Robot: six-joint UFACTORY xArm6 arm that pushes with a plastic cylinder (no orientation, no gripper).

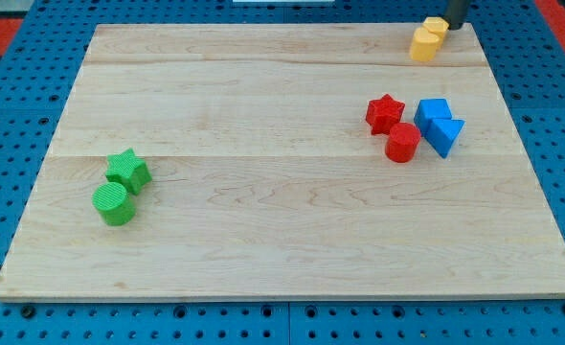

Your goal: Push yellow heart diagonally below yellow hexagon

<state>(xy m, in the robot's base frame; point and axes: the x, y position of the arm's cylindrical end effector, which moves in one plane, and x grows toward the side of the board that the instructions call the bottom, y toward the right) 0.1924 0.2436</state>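
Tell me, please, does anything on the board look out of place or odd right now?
Only mildly: the two yellow blocks sit pressed together at the wooden board's top edge on the view's right, with my tip right beside them. Their shapes are a heart and a hexagon. Nothing looks spilled or damaged.

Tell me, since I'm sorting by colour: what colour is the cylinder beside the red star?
Red, like the star; the cylinder shows clearly in the camera view.

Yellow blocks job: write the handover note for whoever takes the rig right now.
My tip: at the view's top right, against the upper yellow block.
The two yellow blocks touch; the lower one sits toward the view's bottom left. The lower is the heart, the upper the hexagon.
Done: the two blocks sit diagonally.
Left: adjust if needed.
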